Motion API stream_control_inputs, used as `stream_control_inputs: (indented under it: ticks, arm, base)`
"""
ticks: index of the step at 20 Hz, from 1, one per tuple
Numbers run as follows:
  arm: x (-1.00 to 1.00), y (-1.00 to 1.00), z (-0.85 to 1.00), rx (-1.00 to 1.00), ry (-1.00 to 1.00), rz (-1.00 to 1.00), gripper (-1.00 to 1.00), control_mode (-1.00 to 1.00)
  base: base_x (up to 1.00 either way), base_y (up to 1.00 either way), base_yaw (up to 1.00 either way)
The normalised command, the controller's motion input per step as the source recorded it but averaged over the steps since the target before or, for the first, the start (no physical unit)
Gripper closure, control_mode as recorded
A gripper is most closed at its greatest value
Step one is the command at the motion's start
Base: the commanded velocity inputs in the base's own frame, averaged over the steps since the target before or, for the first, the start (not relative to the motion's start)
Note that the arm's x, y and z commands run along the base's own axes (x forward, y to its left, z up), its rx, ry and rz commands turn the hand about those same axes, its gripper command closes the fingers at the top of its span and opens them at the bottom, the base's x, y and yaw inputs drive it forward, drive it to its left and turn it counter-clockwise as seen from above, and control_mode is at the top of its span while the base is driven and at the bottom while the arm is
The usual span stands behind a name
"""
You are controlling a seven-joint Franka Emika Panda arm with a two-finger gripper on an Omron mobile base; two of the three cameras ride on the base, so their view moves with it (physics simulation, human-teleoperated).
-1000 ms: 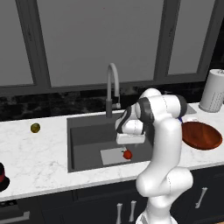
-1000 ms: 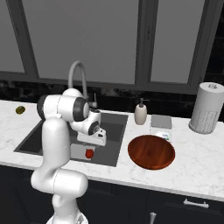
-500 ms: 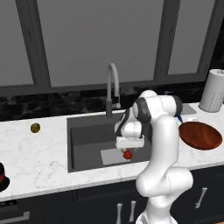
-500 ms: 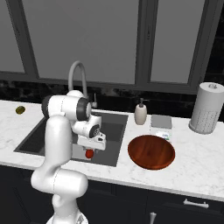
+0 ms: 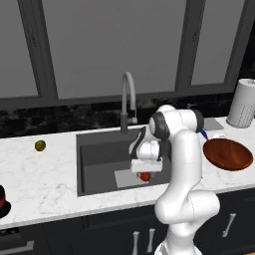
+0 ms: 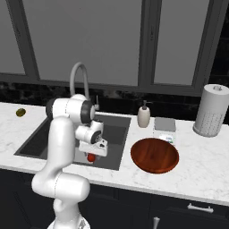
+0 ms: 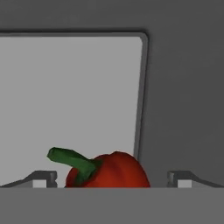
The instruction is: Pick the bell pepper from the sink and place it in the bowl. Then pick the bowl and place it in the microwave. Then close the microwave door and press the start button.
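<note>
Hovering low in the sink point(image 5: 94, 159), the tool point(image 7: 112, 181) is standing with its jaws spread wide and holding nothing, one fingertip showing to each side of the bell pepper point(image 7: 109, 171). The pepper is lying on the basin floor, at the edge of the pale rectangle point(image 7: 70, 105) there, directly under the hand in both base views.

Judging by its looks, the pepper is going to feel light, firm and glossy, so a smooth rounded skin could be slipping out of a shallow pinch. The jaws are best closing across the widest part of the body, below the stem point(image 7: 72, 161), rather than on the stem itself, and with moderate force so the hollow flesh is not crushed.

The pepper is showing as a small, plump red fruit with a short bent green stem pointing off to one side. The reddish-brown bowl point(image 6: 154, 155) is waiting on the bench point(image 6: 201, 170) just beside the sink.
</note>
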Motion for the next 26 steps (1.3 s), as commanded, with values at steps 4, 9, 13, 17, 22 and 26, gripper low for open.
stream_control_inputs:
  ticks: [4, 9, 13, 17, 22, 26]
  arm:
    - [-0.01, 0.01, -0.12, 0.02, 0.1, 0.0, -1.0, -1.0]
    - [0.0, 0.1, -0.12, 0.0, 0.07, 0.0, 1.0, -1.0]
    - [-0.05, 0.12, 0.0, 0.0, 0.04, 0.0, 1.0, -1.0]
    - [-0.36, 0.01, 0.32, 0.0, -0.01, -0.03, 1.0, -1.0]
    - [-0.54, -0.13, 0.89, 0.0, -0.04, 0.0, 1.0, -1.0]
    - [-0.48, -0.35, 1.0, 0.0, -0.06, 0.0, 1.0, -1.0]
  base:
    - [0.0, 0.0, 0.0]
    - [0.0, 0.0, 0.0]
    - [0.0, 0.0, 0.0]
    - [0.0, 0.0, 0.0]
    - [0.0, 0.0, 0.0]
    - [0.0, 0.0, 0.0]
